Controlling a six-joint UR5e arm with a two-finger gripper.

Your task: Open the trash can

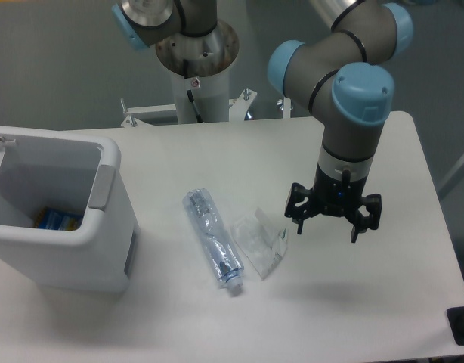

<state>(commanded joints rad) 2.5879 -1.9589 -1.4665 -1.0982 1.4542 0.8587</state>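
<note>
1 big white trash can (58, 227) sits at the 9 o'clock side of the table (375, 181), and its top is already open, so you can see something blue and yellow inside (57, 219). The grey push tab (103, 187) is on the side that faces the middle of the table. The gripper (333, 214) hangs over the table at about 3 o'clock, well apart from the can. Its jaws are spread wide and hold nothing. Between the gripper and the can lie 2 bits of rubbish: a crushed clear bottle (214, 242) near the middle, and a crumpled clear wrapper (261, 242) just beside it, toward 3 o'clock. I think the opening job looks done. What could go wrong? If the arm swings low toward 9 o'clock, the jaws could knock the wrapper or bottle along the table, or bump the can and push it.
</note>
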